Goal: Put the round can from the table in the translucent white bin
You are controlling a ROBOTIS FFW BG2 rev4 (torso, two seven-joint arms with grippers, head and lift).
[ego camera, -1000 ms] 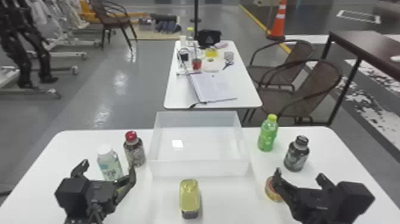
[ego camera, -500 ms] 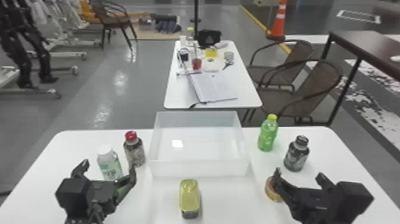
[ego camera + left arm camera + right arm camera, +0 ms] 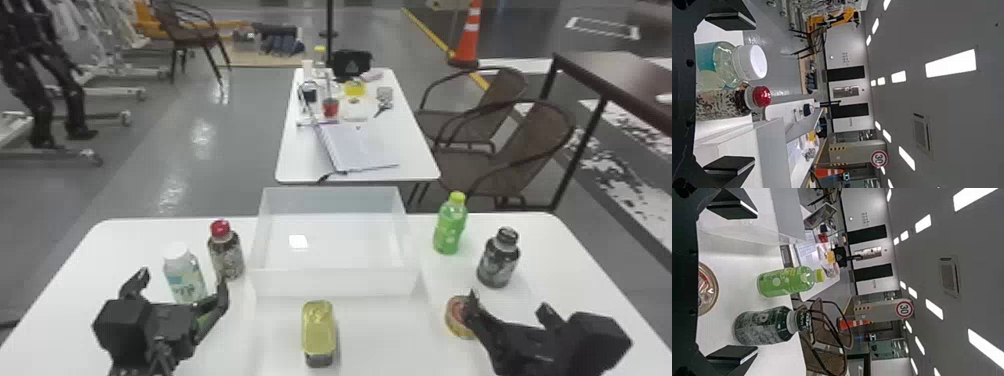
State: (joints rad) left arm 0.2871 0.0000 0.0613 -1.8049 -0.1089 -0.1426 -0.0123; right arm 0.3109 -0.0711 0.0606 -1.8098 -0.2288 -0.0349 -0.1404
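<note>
The round can stands on the table at the right, partly covered by a finger of my right gripper, which is open just beside and above it. In the right wrist view the can shows part of its round lid, and my right gripper has its fingers wide apart with nothing held. The translucent white bin sits at the table's middle. My left gripper stands open at the left, near the white-capped bottle; in the left wrist view, the left gripper has parted fingers.
White-capped and red-capped bottles stand left of the bin. Green and dark bottles stand to its right, behind the can. A yellow-topped can is in front of the bin. A green object lies partly behind the left gripper.
</note>
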